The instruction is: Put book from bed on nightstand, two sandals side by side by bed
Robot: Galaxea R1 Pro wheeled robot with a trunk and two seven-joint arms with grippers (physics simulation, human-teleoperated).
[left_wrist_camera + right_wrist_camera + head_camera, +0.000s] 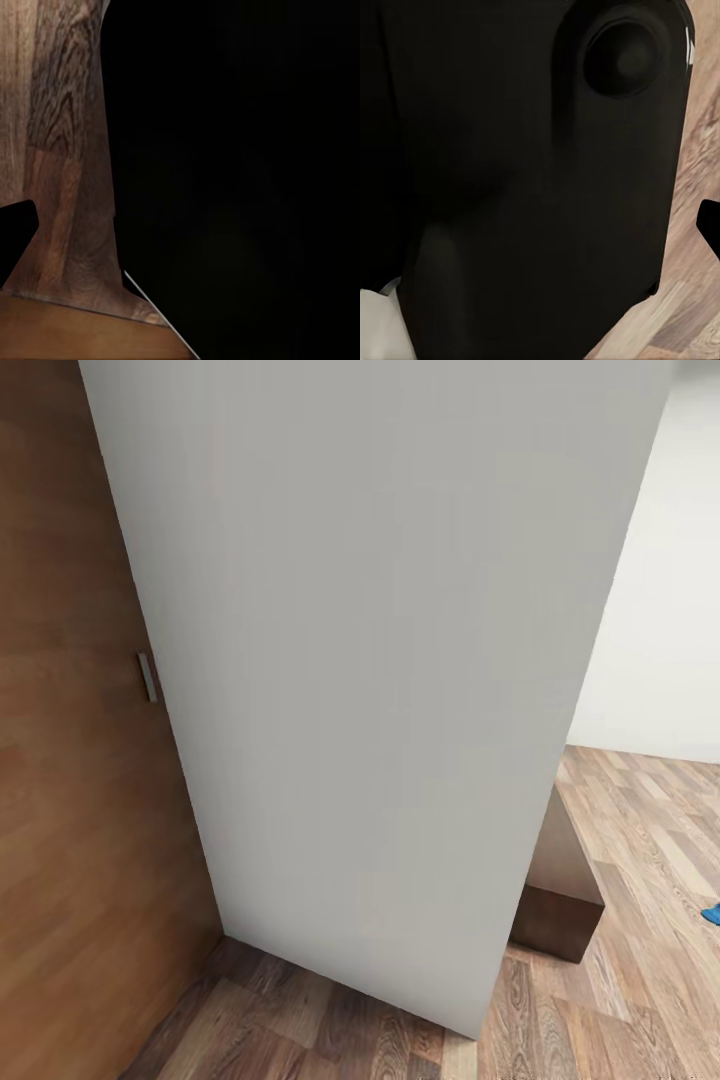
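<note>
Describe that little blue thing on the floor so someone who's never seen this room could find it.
Start at the tall white wall panel in the head view, then go right past the low dark brown wooden block. Further right on the wood-plank floor, a blue sliver shows, the sole bright colour.

In the head view a grey wall panel [380,690] hides most of the room behind it. A dark brown block [560,890], maybe the bed or a nightstand, shows one corner past the panel; I cannot tell which. At the right edge a small blue piece [712,913] is cut off, too little to identify. In both wrist views a black body [240,180] covers much of the wood floor [697,225].
</note>
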